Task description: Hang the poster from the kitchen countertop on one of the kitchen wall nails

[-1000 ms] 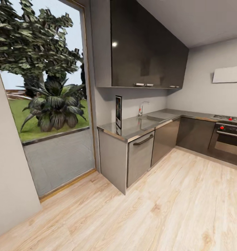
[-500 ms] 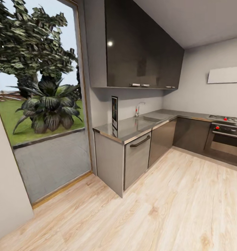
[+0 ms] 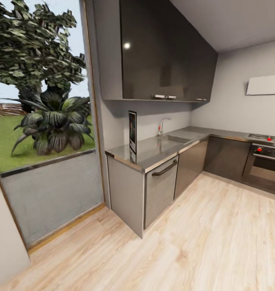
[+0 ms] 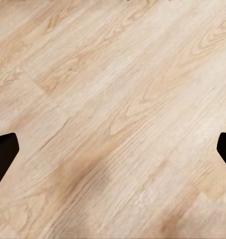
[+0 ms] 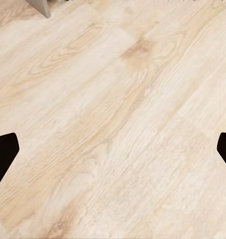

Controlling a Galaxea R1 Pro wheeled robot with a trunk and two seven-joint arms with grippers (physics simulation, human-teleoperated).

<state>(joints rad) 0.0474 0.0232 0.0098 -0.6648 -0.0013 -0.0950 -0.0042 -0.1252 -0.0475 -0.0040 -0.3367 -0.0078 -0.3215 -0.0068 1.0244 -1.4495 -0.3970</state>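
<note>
The poster (image 3: 132,131) stands upright on the kitchen countertop (image 3: 153,151), near its end by the glass door (image 3: 44,133), seen almost edge-on; no lettering is readable. The chrome tap (image 3: 162,126) is further along. The left gripper (image 4: 113,149) and right gripper (image 5: 113,149) are both spread wide, empty, over the wood floor (image 3: 218,242).

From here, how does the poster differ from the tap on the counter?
The poster is a flat dark rectangle standing upright near the kitchen countertop's end by the glass door; the tap is a thin curved chrome spout farther along, at the sink. The poster looks taller. Both rise from that worktop by the back wall.
</note>
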